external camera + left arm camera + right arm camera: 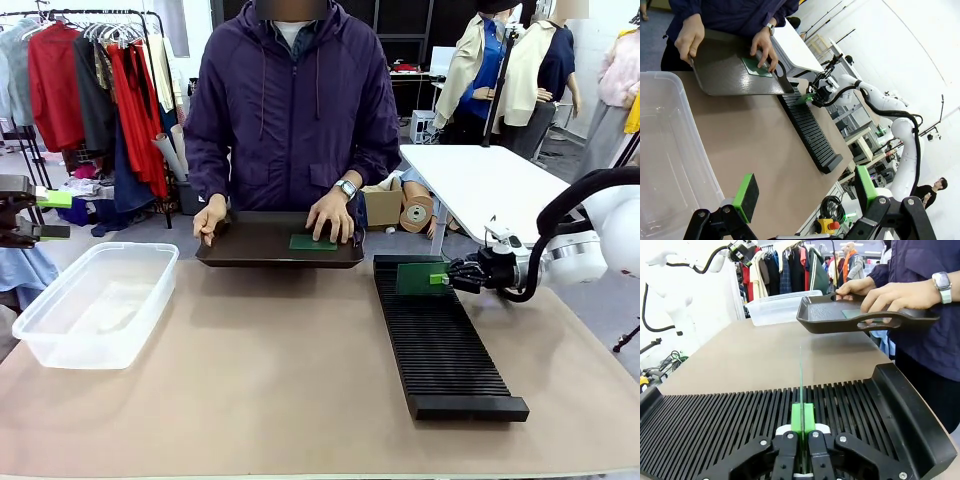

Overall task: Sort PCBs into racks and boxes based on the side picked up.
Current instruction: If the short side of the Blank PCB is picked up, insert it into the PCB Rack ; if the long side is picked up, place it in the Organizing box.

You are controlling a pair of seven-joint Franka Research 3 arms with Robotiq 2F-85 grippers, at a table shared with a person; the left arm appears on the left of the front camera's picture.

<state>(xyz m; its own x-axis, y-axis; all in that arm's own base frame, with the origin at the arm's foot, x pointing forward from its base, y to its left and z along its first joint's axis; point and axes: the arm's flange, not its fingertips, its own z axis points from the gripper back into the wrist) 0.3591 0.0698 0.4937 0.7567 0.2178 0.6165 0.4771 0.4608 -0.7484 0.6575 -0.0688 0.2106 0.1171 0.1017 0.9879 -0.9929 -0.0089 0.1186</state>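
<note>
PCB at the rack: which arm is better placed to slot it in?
Right. The right tool is shut on the PCB, held on edge over the rack's far end and lined up with the slots. The left tool hangs open by the tub, well away from the rack.

Thin flat green PCB (305, 243) on dark brown shallow tray (250, 247) at far side, part covered by person's hand (330, 213), face type too small to tell; held green PCB (801, 380) in right gripper (802, 420) seen edge-on, faces hidden, lower edge behind green pads (796, 417); clear plastic tub (690, 140) cut by picture edge; left gripper (55, 215) cut off at left edge
</note>
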